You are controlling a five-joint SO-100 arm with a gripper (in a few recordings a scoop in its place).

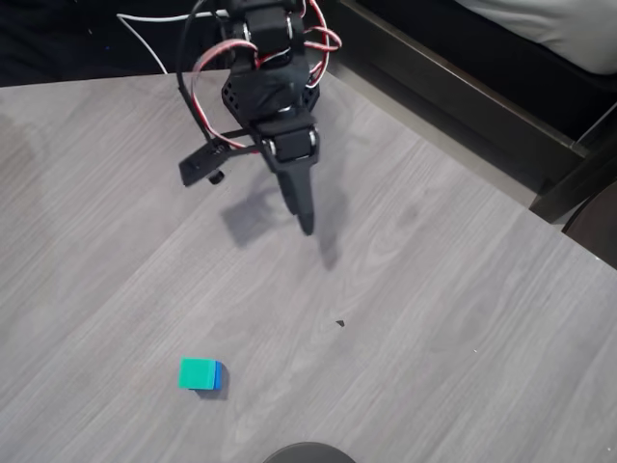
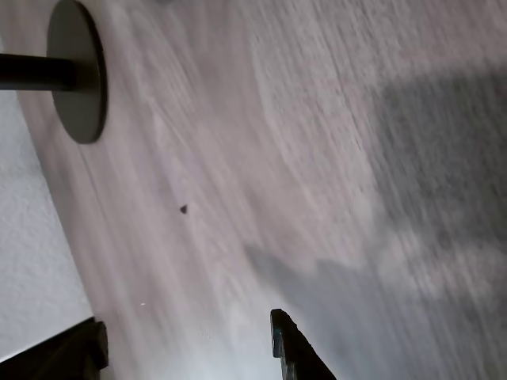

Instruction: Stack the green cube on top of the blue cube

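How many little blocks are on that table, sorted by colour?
Small matte teal-green cube: 1, sitting on top of the blue one
Small matte bright blue cube: 1, only a sliver of its side shows under the green one
Total: 2 cubes

The place looks like a room in a home, not a lab or a workshop. The table (image 1: 463, 318) has a grey wood-grain top, like ordinary furniture. Beyond the fingers (image 1: 305, 217), past the far edge of the table, there is a dark wooden frame (image 1: 463, 92) with a pale cushion or mattress (image 1: 569, 29) on it, like a bed or a sofa. A white cable (image 1: 145, 29) lies on the dark floor there.
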